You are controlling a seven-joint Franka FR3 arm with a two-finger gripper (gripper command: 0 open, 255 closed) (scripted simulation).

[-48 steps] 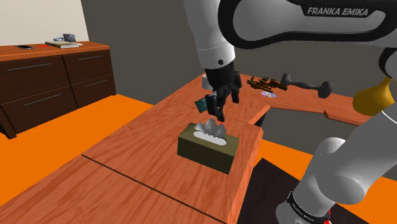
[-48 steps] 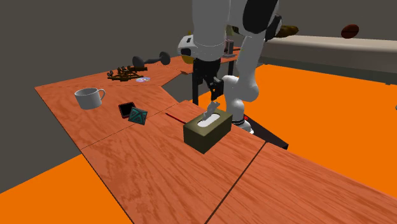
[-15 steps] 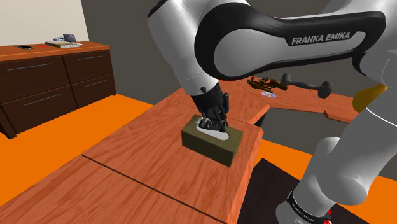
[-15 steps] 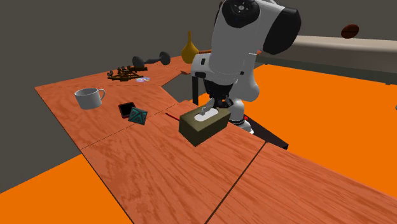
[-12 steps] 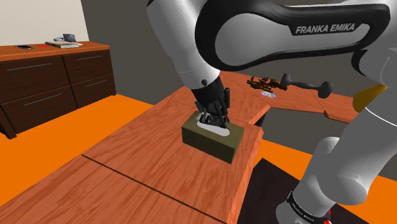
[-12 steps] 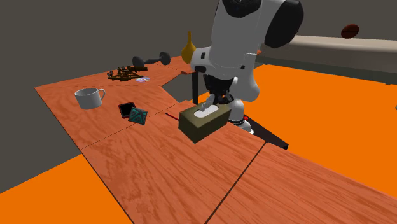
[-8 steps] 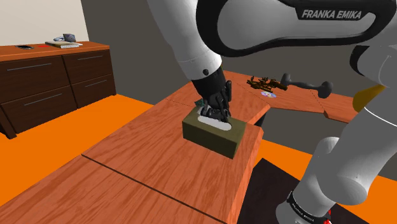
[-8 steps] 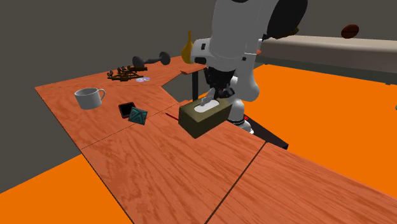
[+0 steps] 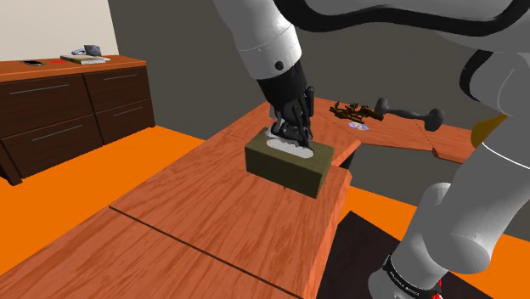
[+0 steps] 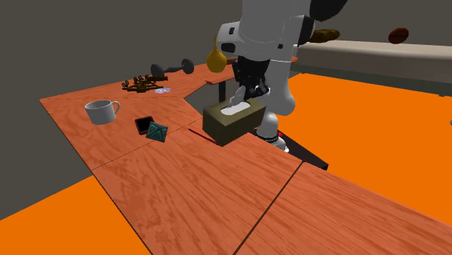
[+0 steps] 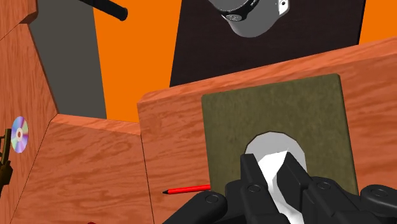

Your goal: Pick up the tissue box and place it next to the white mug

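Tissue box, olive-brown w/ white tissue poking out the top slot, is now off the table. It hangs just above the wood near the inner corner, roughly level. Gripper comes straight down onto the slot. In the wrist view the fingers are pinched shut on the tissue tuft, so the box hangs from that pinch.

Change: 3.2 s ago the box sat on the table w/ the gripper above it and apart. By 1.0 s ago the fingers were in the slot, and since then the box has climbed steadily. So the grasp is done and the lift is underway, w/ carry to the mug next. Risk, imo: a hold by the tissue alone could slip or pull loose.

View diffs: the second ext view shows the white mug, well apart from the box, w/ two small dark items between them. The wrist view adds a red pen on the table beside the box and a CD farther off.
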